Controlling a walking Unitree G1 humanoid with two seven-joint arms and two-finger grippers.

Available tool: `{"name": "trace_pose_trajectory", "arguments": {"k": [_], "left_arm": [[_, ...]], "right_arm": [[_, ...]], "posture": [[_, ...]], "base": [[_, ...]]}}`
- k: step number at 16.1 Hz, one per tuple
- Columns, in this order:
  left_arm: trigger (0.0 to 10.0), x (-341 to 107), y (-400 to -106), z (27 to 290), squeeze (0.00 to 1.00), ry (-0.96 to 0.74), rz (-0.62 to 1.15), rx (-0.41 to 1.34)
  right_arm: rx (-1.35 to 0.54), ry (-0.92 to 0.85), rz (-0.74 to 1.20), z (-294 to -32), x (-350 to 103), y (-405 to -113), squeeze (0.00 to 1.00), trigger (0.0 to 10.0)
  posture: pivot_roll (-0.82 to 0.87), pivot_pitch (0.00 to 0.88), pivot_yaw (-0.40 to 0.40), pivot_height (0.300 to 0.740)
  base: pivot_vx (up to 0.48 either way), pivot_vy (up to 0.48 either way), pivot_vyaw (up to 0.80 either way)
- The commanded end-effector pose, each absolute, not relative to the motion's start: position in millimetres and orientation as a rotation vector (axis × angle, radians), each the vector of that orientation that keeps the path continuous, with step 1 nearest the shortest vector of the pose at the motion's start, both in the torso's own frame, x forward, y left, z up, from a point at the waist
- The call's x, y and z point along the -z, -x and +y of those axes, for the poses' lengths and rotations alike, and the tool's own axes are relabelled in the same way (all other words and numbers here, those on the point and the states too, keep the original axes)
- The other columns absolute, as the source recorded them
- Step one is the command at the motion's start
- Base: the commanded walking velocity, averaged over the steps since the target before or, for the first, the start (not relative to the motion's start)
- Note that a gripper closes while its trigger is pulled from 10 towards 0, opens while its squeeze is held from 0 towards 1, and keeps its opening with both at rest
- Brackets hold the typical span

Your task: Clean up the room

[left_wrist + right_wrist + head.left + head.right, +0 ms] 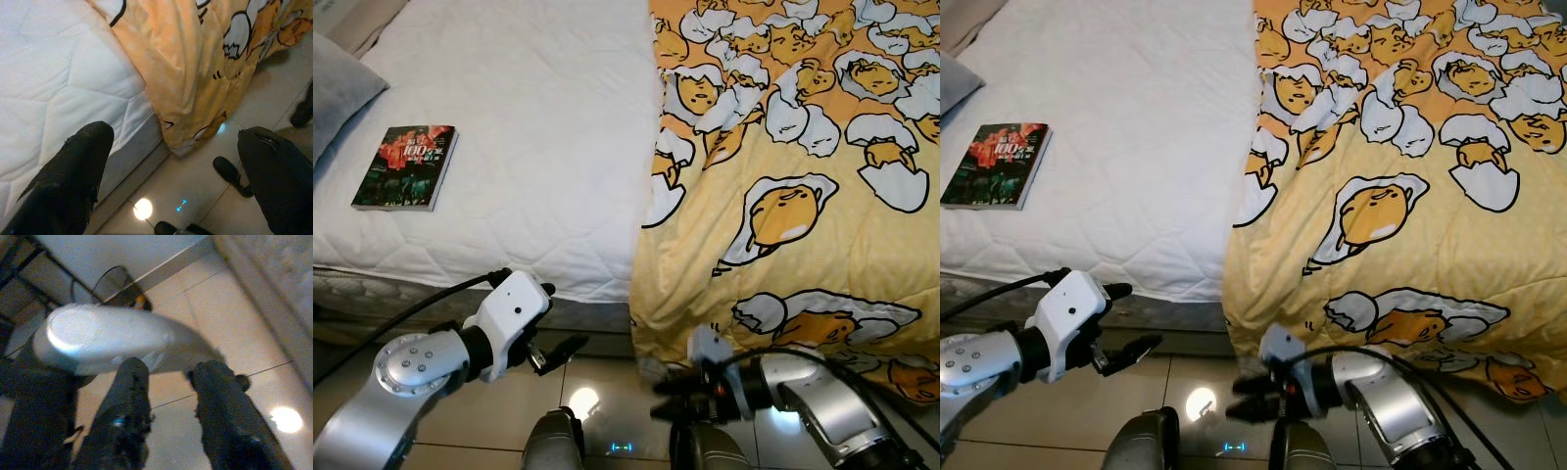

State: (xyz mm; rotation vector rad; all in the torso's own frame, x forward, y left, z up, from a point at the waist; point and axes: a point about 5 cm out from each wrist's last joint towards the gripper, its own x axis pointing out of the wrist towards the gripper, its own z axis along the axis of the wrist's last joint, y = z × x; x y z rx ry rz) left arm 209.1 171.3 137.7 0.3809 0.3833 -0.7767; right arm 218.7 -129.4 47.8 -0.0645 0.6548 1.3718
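Note:
A book (406,166) with a dark red cover lies flat on the white mattress (538,127), towards its left side. A yellow blanket (803,166) printed with egg figures covers the bed's right half and hangs over the front edge to the floor. My left gripper (1142,315) hovers low in front of the mattress edge, open and holding nothing; its fingers (73,176) frame the blanket's hanging corner (190,98). My right gripper (658,399) is open and points left, well above the floor before the blanket hem.
A grey pillow (337,93) rests at the bed's far left. Glossy beige floor tiles (597,392) run along the bed's front, with a light reflection. My own legs (553,441) show at the bottom. A dark round object (115,281) stands by the wall.

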Motion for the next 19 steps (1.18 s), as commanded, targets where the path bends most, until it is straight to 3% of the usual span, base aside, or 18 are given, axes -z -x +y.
{"name": "trace_pose_trajectory", "arguments": {"k": [1,2,3,4,6,10,12,15,19], "left_arm": [[10.0,-138.7,-206.0,170.0,0.00,-0.345,0.368,0.738],[10.0,-138.9,-206.0,169.4,0.00,-0.322,0.357,0.709],[10.0,-135.8,-209.5,170.4,0.00,-0.233,0.316,0.554],[10.0,-135.8,-209.5,170.4,0.00,-0.233,0.316,0.554],[10.0,-127.3,-227.9,173.6,0.00,-0.192,0.286,0.400],[10.0,-120.3,-258.8,176.2,0.00,-0.213,0.245,0.298],[10.0,-118.8,-277.2,177.5,0.00,-0.177,0.228,0.226],[10.0,-115.6,-289.5,178.3,0.00,-0.197,0.220,0.214],[10.0,-105.8,-297.1,190.8,0.00,-0.209,0.234,0.150]], "right_arm": [[-1.278,0.076,0.590,-135.6,-54.1,-224.8,1.00,10.0],[-1.235,0.087,0.560,-138.2,-57.0,-228.6,1.00,10.0],[-1.074,0.105,0.472,-148.3,-68.8,-239.2,1.00,10.0],[-1.074,0.105,0.472,-148.3,-68.8,-239.2,1.00,10.0],[-0.849,0.077,0.374,-156.3,-79.4,-252.4,1.00,10.0],[-0.515,-0.008,0.282,-153.0,-83.6,-270.3,1.00,10.0],[-0.252,-0.057,0.264,-171.2,-77.7,-286.1,1.00,10.0],[-0.132,-0.002,0.226,-183.9,-81.2,-297.5,1.00,10.0],[-0.120,-0.028,0.178,-174.1,-87.3,-305.8,1.00,10.0]], "posture": [[0.16,0.174,0.012,0.740],[0.16,0.174,0.012,0.740],[0.11,0.123,-0.003,0.740],[0.11,0.123,-0.003,0.740],[0.05,0.070,-0.001,0.740],[-0.05,0.000,0.042,0.740],[-0.07,0.000,0.074,0.740],[-0.08,0.000,0.090,0.740],[-0.05,0.000,0.069,0.740]], "base": [[0.000,0.000,0.00],[0.000,0.000,0.00],[0.000,0.000,0.00],[0.000,0.000,0.00],[0.000,0.000,0.00],[0.000,0.000,0.00],[0.000,0.000,0.00],[0.000,-0.176,0.00],[0.000,-0.264,0.00]]}}
